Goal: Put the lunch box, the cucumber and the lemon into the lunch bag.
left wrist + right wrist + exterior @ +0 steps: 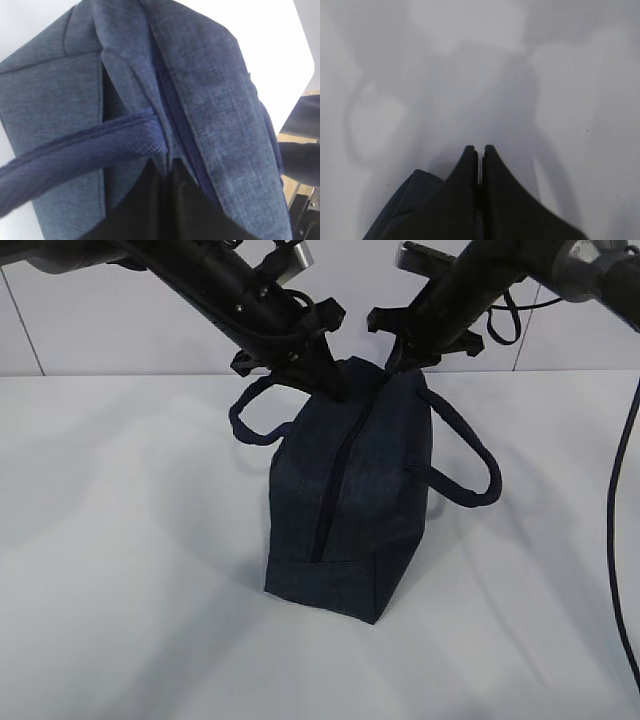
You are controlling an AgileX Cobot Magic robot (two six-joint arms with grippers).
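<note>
Exterior view: the lunch bag [345,500] stood upright on the white table [120,540], zipper apparently closed, both arms at its top.

Left wrist view: the left gripper [167,200] pinched fabric beside the zipper [182,135].

Right wrist view: the right gripper [479,167] was closed, seemingly on the bag's dark fabric at the top. Lunch box, cucumber and lemon were unseen. Pulling steadily along the zipper line would work best.

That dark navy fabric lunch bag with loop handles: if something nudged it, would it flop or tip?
The dark navy fabric lunch bag probably sags rather than staying rigid: its cloth creases. It stands tall on a narrow base, so a sideways nudge might tip it. Its loop handles droop, suggesting soft padding.
</note>
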